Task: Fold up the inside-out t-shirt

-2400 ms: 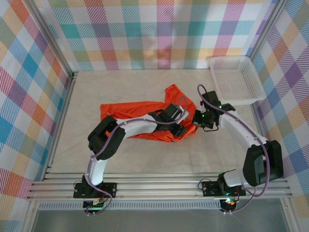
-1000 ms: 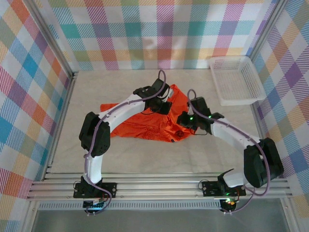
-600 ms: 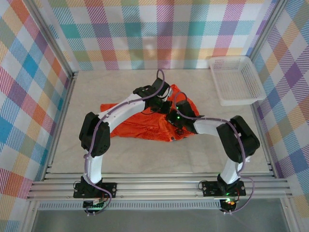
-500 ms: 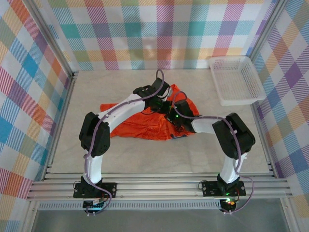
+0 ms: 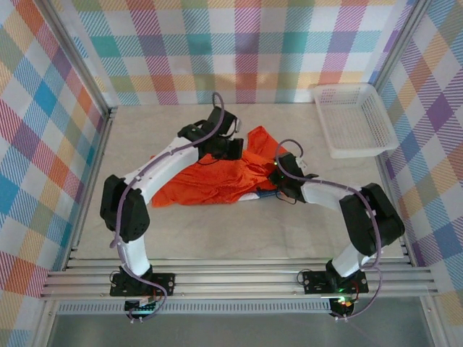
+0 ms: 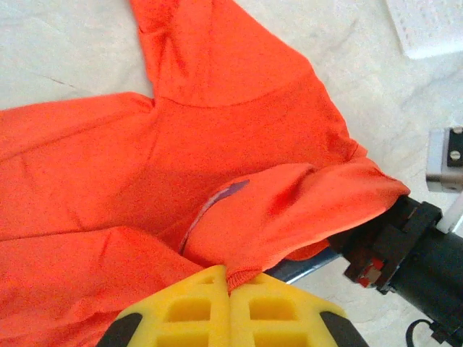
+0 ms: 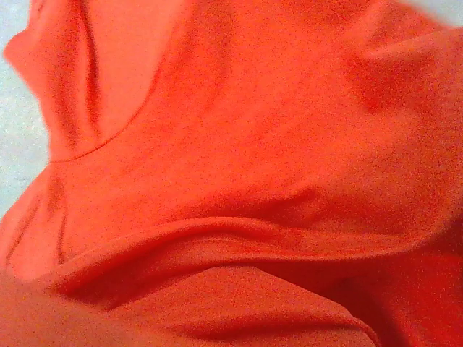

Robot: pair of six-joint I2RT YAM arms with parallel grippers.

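Note:
The inside-out t-shirt (image 5: 210, 184) is bright orange and lies rumpled mid-table, pulled into a ridge between my two grippers. My left gripper (image 5: 232, 150) is at its far edge. In the left wrist view the yellow jaws (image 6: 230, 273) are shut on a ribbed hem of the t-shirt (image 6: 217, 137). My right gripper (image 5: 279, 176) sits at the shirt's right end, its black body (image 6: 405, 249) poking out from under the cloth and its tips buried in it. Orange fabric (image 7: 253, 144) lies across the right wrist view and hides those fingers.
A white mesh basket (image 5: 354, 119) stands at the back right and shows at the corner of the left wrist view (image 6: 427, 29). Checked cloth walls with metal frames close in the table. Bare table surface (image 5: 217, 231) lies in front of the shirt.
My left gripper has moved back and to the left with the hem, drawing the shirt out. My right gripper shifted left, then slightly back right, and the cloth now stretches between them.

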